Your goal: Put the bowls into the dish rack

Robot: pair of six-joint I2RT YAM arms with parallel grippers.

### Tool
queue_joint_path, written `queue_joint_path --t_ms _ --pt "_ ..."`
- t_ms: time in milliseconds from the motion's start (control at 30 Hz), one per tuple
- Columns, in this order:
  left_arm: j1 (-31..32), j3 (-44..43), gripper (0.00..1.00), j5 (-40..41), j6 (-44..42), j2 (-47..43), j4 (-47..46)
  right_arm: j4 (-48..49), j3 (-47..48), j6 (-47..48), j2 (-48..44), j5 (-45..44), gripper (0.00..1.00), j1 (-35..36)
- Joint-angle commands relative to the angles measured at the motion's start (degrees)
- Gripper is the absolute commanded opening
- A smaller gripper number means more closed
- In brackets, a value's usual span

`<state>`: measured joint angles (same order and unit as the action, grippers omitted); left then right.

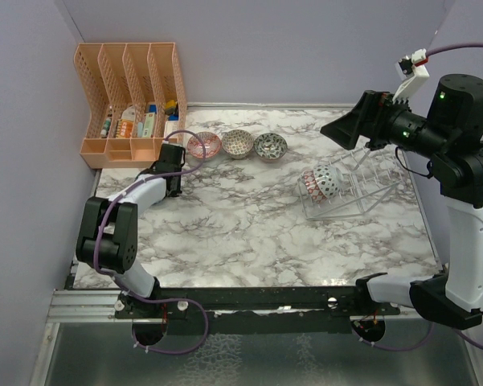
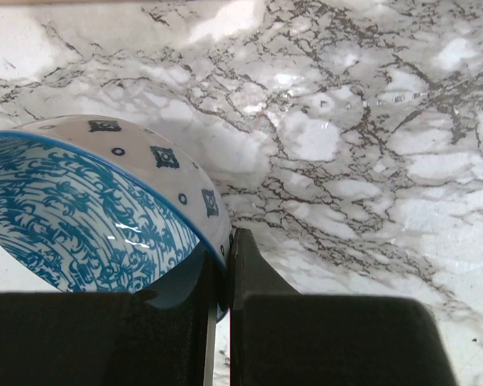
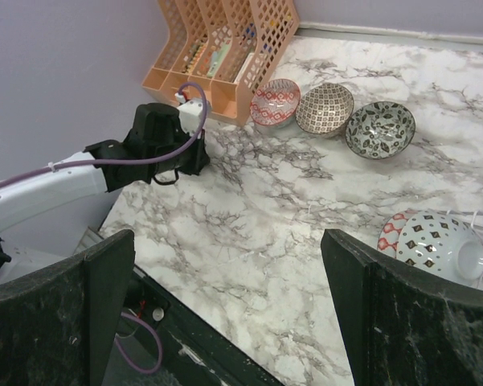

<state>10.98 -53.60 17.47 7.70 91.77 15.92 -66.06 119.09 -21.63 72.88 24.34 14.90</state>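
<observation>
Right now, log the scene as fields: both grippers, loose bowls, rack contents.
left gripper: shut on the blue bowl at its rim
right gripper: open, empty, raised by the rack
loose on table: pink bowl, brown bowl, grey bowl, in a row
in rack: red bowl, white bowl, on edge
organizer: left of the row

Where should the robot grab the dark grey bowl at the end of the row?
By its rim, coming down from above, one finger inside and one outside. The dark grey bowl sits upright, open side up, so its thin edge is easy to pinch. Probably take the side away from the brown-patterned bowl, which sits close beside it.
</observation>
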Motion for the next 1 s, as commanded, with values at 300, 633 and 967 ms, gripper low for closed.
queue_joint_path --t_ms 300,633,967 --pt "0.10 -5.88 0.00 -24.26 19.07 -19.95 4.82 -2.09 4.34 1.43 0.73 -5.93 1.00 -0.22" --pt "16.02 -11.37 0.00 -37.18 53.21 -21.83 -23.34 0.83 7.85 -2.68 3.12 -1.85 0.99 -0.22" --pt "30.78 -12.54 0.00 -33.19 72.59 -8.01 -55.45 4.49 7.18 -5.38 1.62 -0.48 0.99 -0.22"
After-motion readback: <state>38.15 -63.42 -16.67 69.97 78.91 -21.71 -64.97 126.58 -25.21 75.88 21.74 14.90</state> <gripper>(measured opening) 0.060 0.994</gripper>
